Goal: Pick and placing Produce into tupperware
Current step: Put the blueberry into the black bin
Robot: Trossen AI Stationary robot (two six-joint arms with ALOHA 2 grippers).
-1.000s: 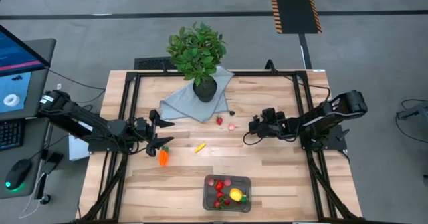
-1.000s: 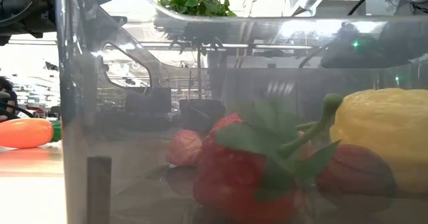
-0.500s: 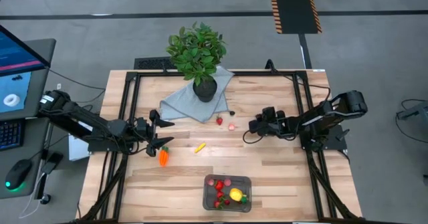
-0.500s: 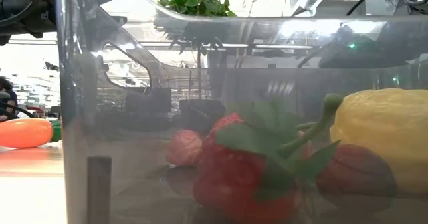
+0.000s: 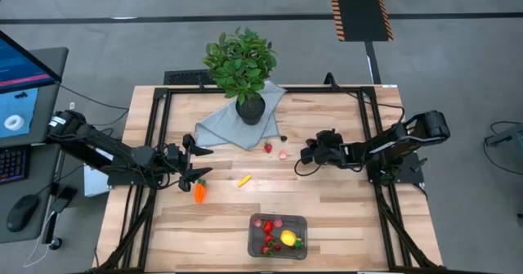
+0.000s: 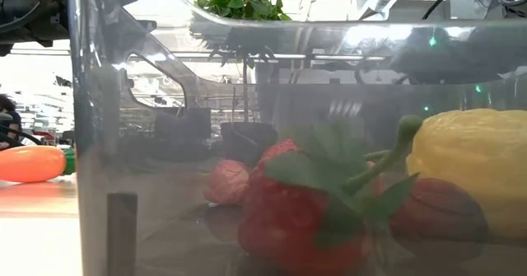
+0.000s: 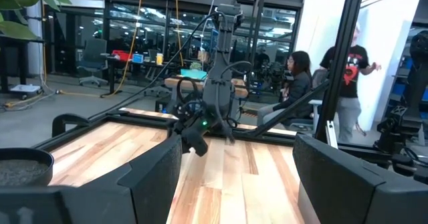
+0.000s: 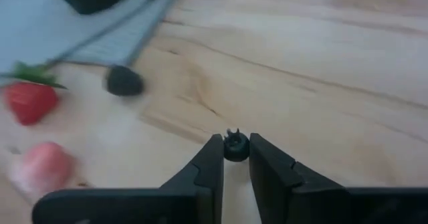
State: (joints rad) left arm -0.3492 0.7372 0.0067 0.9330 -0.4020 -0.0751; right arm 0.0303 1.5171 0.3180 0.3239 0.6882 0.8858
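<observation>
Item: right gripper (image 8: 235, 158), jaws clamped on small dark berry (image 8: 235, 146), approx. 2 o'clock of table ctr.
Dest.: tupperware (image 5: 278, 219) at 6 o'clock, part filled.
Left gripper (image 5: 194, 163) waits at 9 o'clock, jaws apart.
We'd lift straight up, keep squeeze steady, clear strawberry (image 8: 29, 101) & pink berry (image 8: 41, 165) nearby.

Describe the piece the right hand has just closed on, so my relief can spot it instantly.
Start at the potted plant on its grey cloth. Off the cloth's right corner lie a strawberry and a pink berry; right of them is the right hand. Pinched between its fingertips sits a tiny dark berry, black and far smaller than the red and pink pieces.
</observation>
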